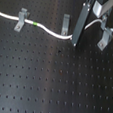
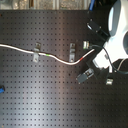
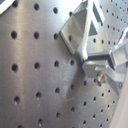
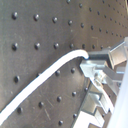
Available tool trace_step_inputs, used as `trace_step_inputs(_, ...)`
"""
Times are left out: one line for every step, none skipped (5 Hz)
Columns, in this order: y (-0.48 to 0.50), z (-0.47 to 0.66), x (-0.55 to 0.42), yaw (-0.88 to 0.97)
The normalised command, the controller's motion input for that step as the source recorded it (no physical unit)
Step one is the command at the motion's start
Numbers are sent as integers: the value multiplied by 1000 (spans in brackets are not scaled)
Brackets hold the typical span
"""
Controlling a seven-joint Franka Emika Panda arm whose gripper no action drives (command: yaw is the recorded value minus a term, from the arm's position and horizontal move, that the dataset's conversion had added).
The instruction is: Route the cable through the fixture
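Note:
The white cable [image 1: 48, 30] runs from the first exterior view's left edge through the left metal clip [image 1: 20, 20], shows a green band [image 1: 35, 24], and passes in front of the middle clip [image 1: 66, 24] to my gripper [image 1: 76, 38]. In the second exterior view the cable [image 2: 60, 57] has a red band [image 2: 81, 59] just before the gripper [image 2: 95, 56]. In the second wrist view the cable [image 4: 45, 75] passes between the metal fingers [image 4: 97, 67], which are shut on it. A third clip [image 1: 104, 40] stands just past the gripper. The first wrist view shows a clip [image 3: 80, 30] close by.
The black perforated board [image 1: 49, 82] fills both exterior views. A further small clip [image 2: 107, 82] and a blue object [image 2: 1, 89] at the second exterior view's left edge lie on it. The white arm [image 2: 117, 27] hangs over the second exterior view's right side.

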Motion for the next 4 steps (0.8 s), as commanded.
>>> trace_step_inputs(3,-248,79,-40)
trace_step_inputs(-13,-425,114,-123)
trace_step_inputs(-93,-456,92,-231)
trace_step_inputs(42,-432,60,-363)
